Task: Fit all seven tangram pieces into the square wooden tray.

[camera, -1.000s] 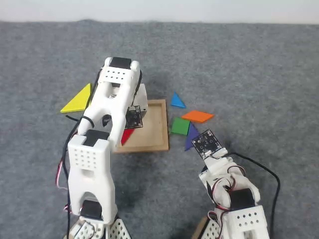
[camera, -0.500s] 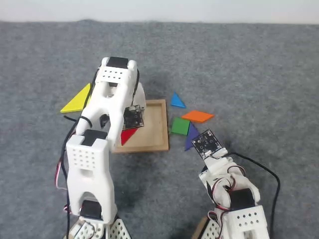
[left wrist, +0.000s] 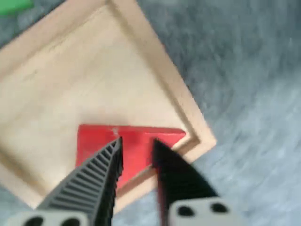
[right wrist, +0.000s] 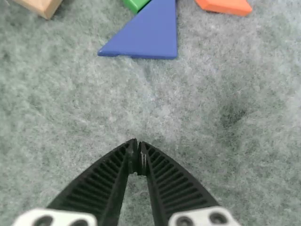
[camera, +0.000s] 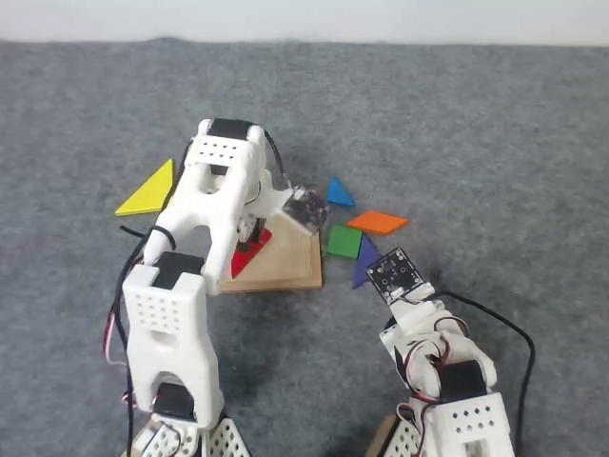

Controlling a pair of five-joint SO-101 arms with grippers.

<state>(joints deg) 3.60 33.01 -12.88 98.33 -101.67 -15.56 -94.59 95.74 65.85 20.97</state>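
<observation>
The square wooden tray (camera: 297, 259) lies mid-table with a red triangle (camera: 253, 251) in its near left part. My left gripper (left wrist: 136, 146) hangs just over that red triangle (left wrist: 94, 137), fingers a little apart, red showing between the tips; it sits against the tray rim (left wrist: 160, 61). Right of the tray lie a green square (camera: 343, 241), an orange parallelogram (camera: 378, 223), a small blue triangle (camera: 338, 192) and a dark blue triangle (camera: 364, 268). A yellow triangle (camera: 147, 192) lies left of the arm. My right gripper (right wrist: 138, 157) is shut and empty over the mat, short of the dark blue triangle (right wrist: 148, 35).
Grey felt mat (camera: 495, 143) covers the table, with open room at the far side and the right. The left arm (camera: 214, 190) hides much of the tray. A black cable (camera: 504, 328) runs beside the right arm.
The left wrist has turned, its camera swinging to the right over the tray's far corner, and the red triangle lies where it was. The right arm has not moved.
</observation>
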